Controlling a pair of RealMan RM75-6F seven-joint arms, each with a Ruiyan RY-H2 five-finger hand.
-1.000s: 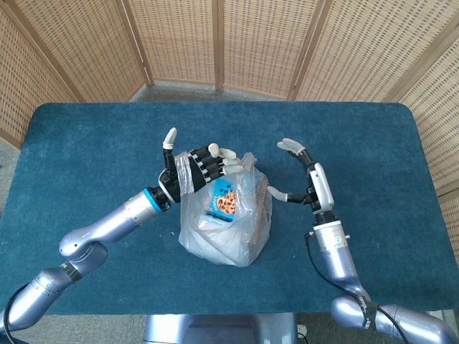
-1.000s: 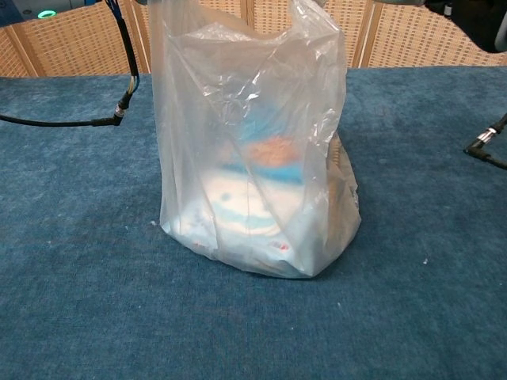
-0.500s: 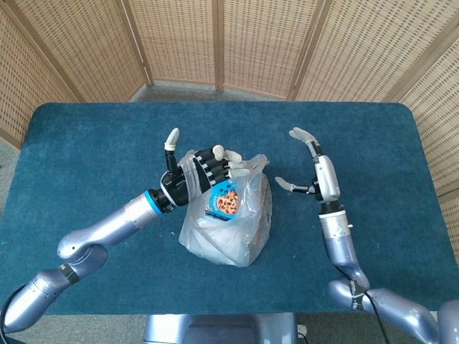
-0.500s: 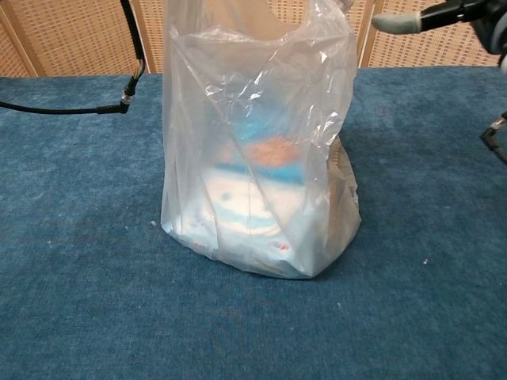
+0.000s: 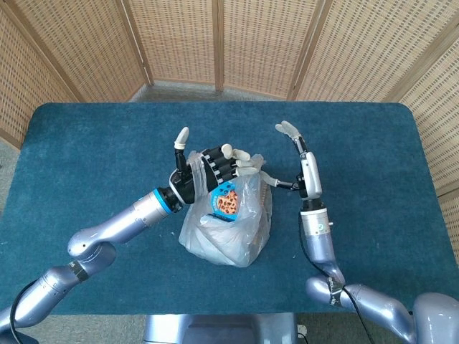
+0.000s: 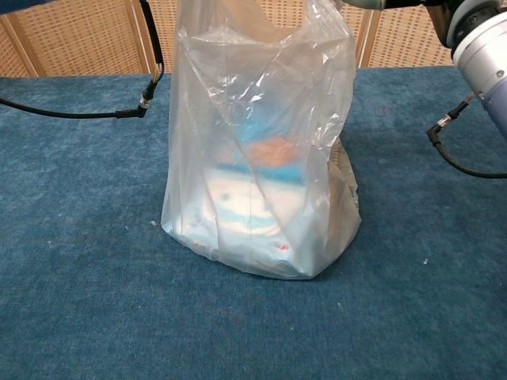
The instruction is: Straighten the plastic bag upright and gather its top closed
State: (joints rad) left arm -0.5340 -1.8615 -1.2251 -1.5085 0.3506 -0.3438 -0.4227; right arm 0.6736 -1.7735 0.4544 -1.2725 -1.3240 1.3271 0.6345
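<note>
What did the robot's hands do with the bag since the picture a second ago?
The right hand swung in toward the plastic bag, and its thumb now reaches the bag's top edge. The left hand kept its hold on the top and shifted a little to the right, drawing the plastic taller. The bag stayed upright in the same spot on the blue table, and its top is not gathered yet.

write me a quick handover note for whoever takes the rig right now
Left hand: grips the top edge of the plastic bag, holding it up.
Right hand: open, fingers spread, holding nothing; a fingertip reaches the bag's top from the right.
Bag stands upright mid-table, a blue snack packet and other goods inside.
Done: bag upright.
Left: mouth is open; bring the right hand in, gather the top closed.
</note>
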